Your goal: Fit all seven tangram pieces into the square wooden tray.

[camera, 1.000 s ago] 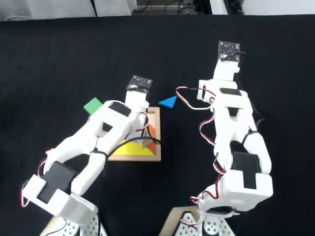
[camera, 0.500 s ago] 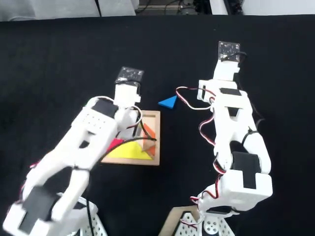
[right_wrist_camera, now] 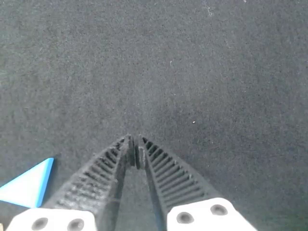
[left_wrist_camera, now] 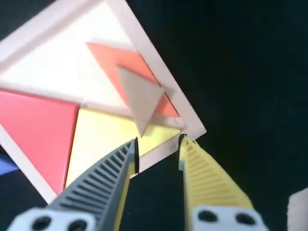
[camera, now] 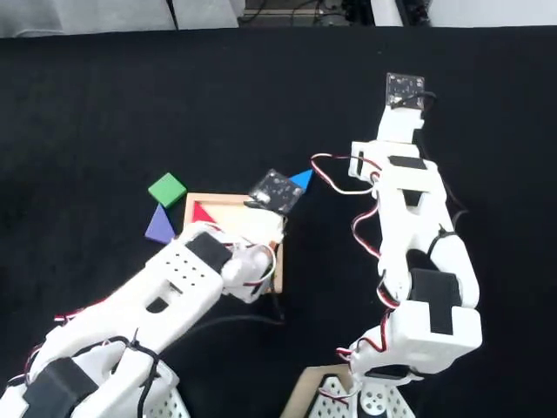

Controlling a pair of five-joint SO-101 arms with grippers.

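1. Square wooden tray (camera: pixel 190 203): flat on the black counter (camera: pixel 104 104), largely covered by the left arm in the high view.
2. Tray contents, per left wrist view: red triangle (left_wrist_camera: pixel 36 125) and yellow triangle (left_wrist_camera: pixel 106 137) seated edge to edge along one side of the tray (left_wrist_camera: pixel 146 48); orange piece (left_wrist_camera: pixel 118 60) against the adjoining rim.
3. Greyish-tan triangle (left_wrist_camera: pixel 139 96): lying partly over the orange piece, one tip pointing at the yellow triangle; seated flat or not, cannot tell.
4. Remaining tray floor: bare wood beside the red and orange pieces.
5. Left end effector (left_wrist_camera: pixel 158 144): fingers spread, nothing between them; above the tray rim close to one corner, grey finger on the yellow-triangle side, yellow finger toward the corner.
6. Right end effector (right_wrist_camera: pixel 134 144): fingers pressed together, nothing gripped; above bare counter, well apart from the tray.
7. Blue triangle (camera: pixel 300 180): on the counter just beyond the tray's far right corner; also to one side of the right end effector (right_wrist_camera: pixel 30 185).
8. Green square (camera: pixel 166 188): on the counter near the tray's far left corner.
9. Purple triangle (camera: pixel 159 225): on the counter just beside the tray's left rim, on the near side of the green square.
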